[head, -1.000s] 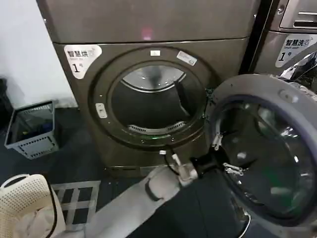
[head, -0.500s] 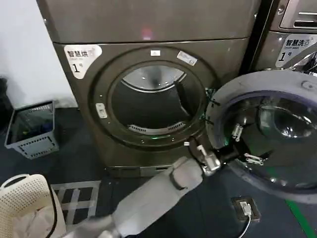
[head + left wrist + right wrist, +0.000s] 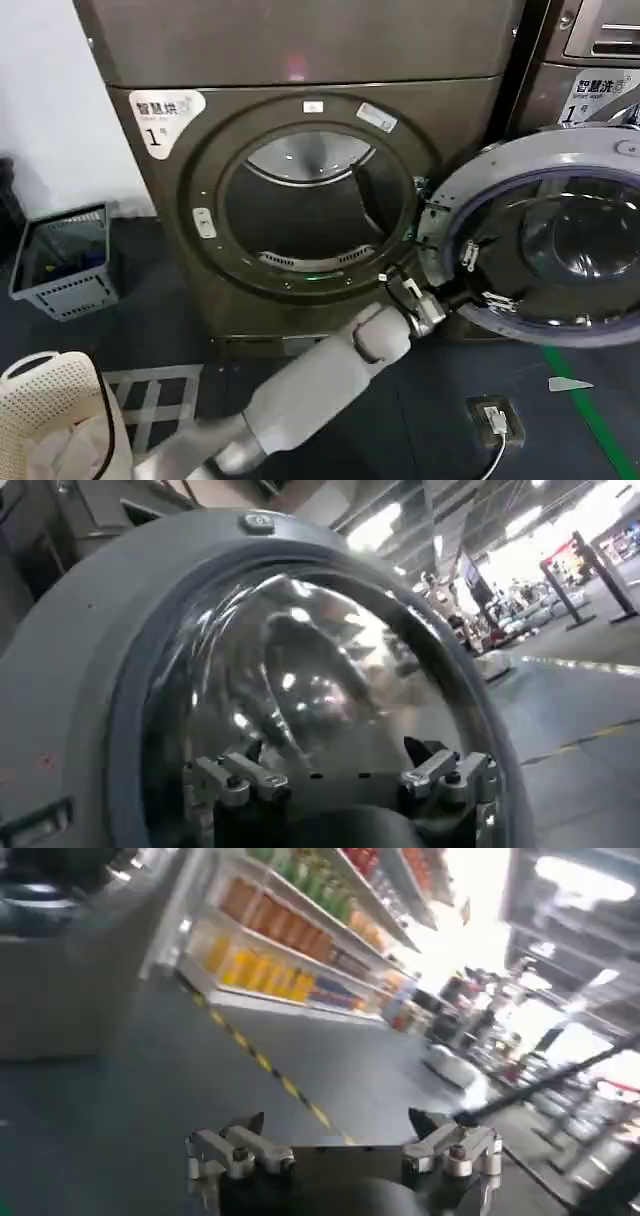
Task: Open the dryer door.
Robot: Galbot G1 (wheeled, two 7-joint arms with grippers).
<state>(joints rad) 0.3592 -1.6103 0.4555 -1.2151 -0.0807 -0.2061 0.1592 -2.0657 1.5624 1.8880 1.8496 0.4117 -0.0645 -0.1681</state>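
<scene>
From my remote station I find the dryer door (image 3: 545,245) swung out to the right of the drum opening (image 3: 305,205), standing in front of the neighbouring machine (image 3: 590,70). My left gripper (image 3: 475,280) sits at the door's inner face, its arm reaching in from the lower left in front of the dryer. On the floor to the dryer's left lie a basket (image 3: 65,260) and, nearer me, a hamper (image 3: 50,415); a floor socket (image 3: 495,420) lies below the door.
</scene>
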